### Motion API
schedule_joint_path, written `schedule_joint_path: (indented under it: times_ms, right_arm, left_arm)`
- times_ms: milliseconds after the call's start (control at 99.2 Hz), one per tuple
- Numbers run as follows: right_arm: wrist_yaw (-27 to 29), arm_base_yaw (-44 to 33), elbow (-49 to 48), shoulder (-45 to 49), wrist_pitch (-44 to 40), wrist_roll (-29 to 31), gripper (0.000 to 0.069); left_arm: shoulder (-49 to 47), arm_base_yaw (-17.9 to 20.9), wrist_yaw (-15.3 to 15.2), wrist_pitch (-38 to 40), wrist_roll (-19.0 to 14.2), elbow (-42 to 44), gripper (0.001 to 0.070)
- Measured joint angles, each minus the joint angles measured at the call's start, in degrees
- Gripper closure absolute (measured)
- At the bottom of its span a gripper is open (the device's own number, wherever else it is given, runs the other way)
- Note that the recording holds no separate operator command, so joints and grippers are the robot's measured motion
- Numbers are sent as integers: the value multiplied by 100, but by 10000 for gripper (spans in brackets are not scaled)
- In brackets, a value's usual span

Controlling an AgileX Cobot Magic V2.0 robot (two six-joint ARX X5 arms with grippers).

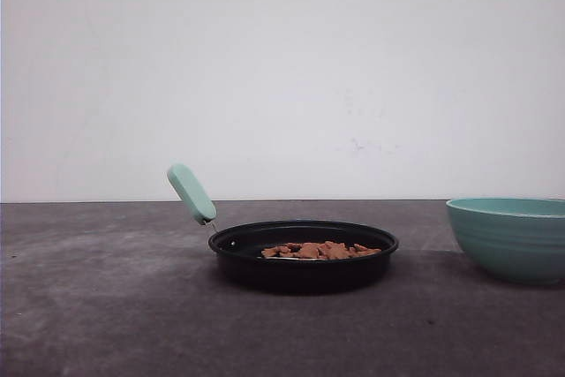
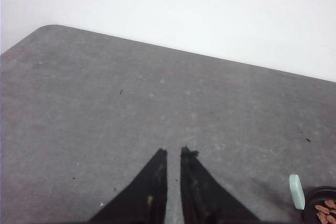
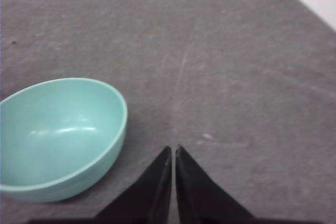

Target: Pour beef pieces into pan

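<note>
- We note the left gripper point(image 2: 174, 153) in its wrist view: two black fingers nearly together, a thin slit between the tips, nothing held, bare grey table point(image 2: 131, 103) under them.
- Off to one side of that claw, at the frame's edge, we see the mint-green handle point(image 2: 296, 191) and a sliver of the black pan point(image 2: 315, 203) with reddish-brown beef pieces point(image 2: 325, 212) in it; well apart from the fingertips.
- Right gripper point(image 3: 173, 149): fingers pressed almost tip to tip, empty-handed, over bare table.
- Near that claw sits the teal bowl point(image 3: 58, 135), upright, its inside bare, not touching the fingers.
- Front view: the pan stands on the table, handle angled up; beef pieces lie in a low heap inside. The bowl stands apart, beside it.
- Beyond the table, a plain white wall point(image 1: 282, 68).
</note>
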Motion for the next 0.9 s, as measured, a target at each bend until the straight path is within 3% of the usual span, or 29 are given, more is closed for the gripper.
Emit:
schedule_joint_path:
  times_ms: [897]
  right_arm:
    - [-4, 48, -4, 0, 11, -83, 681]
  left_arm:
    - [0, 0, 0, 2, 0, 0, 688]
